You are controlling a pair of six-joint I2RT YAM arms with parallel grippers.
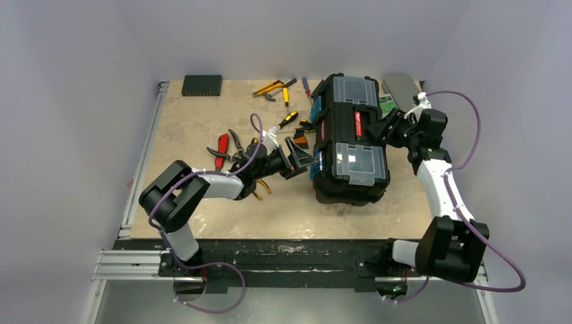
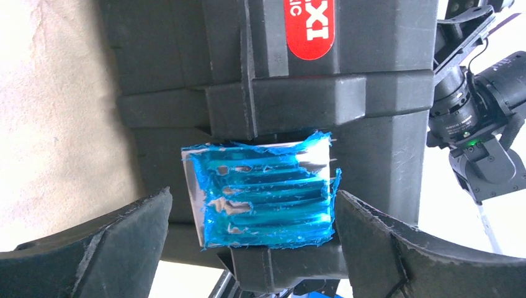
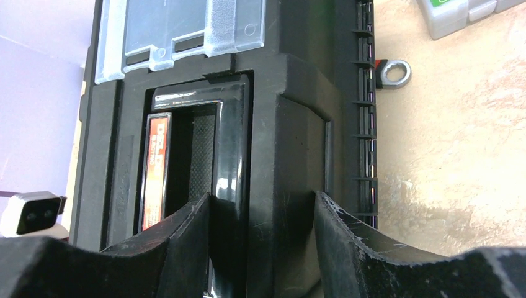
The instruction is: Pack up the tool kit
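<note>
- At the toolbox (image 1: pixel 345 183) side, my left gripper (image 2: pixel 253 195) stands wide, straddling the blue latch (image 2: pixel 267 186).
- I can't tell whether my right gripper (image 3: pixel 263 196) pinches the lid ridge (image 3: pixel 286 149).

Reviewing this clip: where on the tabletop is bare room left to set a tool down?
Bare: the left side between the flat black rectangular box and the red-handled pliers; the near strip in front of the large black plastic toolbox. Crowded: loose yellow-black hand tools left of the toolbox.

The black toolbox (image 1: pixel 351 145) is showing a red label (image 1: pixel 358 123) and a blue latch (image 2: pixel 267 192); red-handled pliers (image 1: pixel 220 148) are lying left of it.
</note>
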